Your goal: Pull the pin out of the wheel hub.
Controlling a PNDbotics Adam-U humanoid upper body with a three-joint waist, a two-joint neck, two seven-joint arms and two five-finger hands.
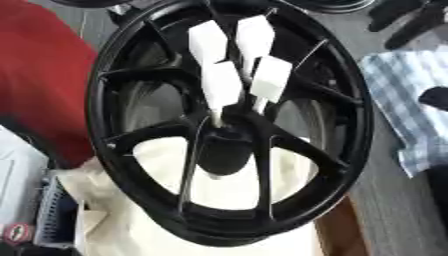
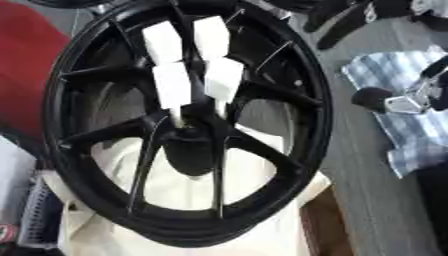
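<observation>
- The black wheel [image 1: 229, 125] stands tilted on a cream cloth [image 1: 227, 235], its hub [image 1: 226, 145] near the middle of both views.
- Four white blocks [image 1: 220, 82] sit in a cluster above the hub; thin white stems run from the lower two down into it. These look like the pins; their long axis runs roughly up and down the views, leaning slightly.
- The right hand [image 2: 385, 97] shows in both views, at the right edge over a checked cloth [image 2: 411, 135]. I see a dark rounded part and a silver joint; I cannot tell how its fingers stand.
- The left hand shows in neither view.
- The pins lie well apart from the right hand, to its left and slightly up; I judge that hand the nearer one, and the pull would go along the stems, away from the hub.
- A red shape [image 1: 39, 75] lies left of the wheel.
</observation>
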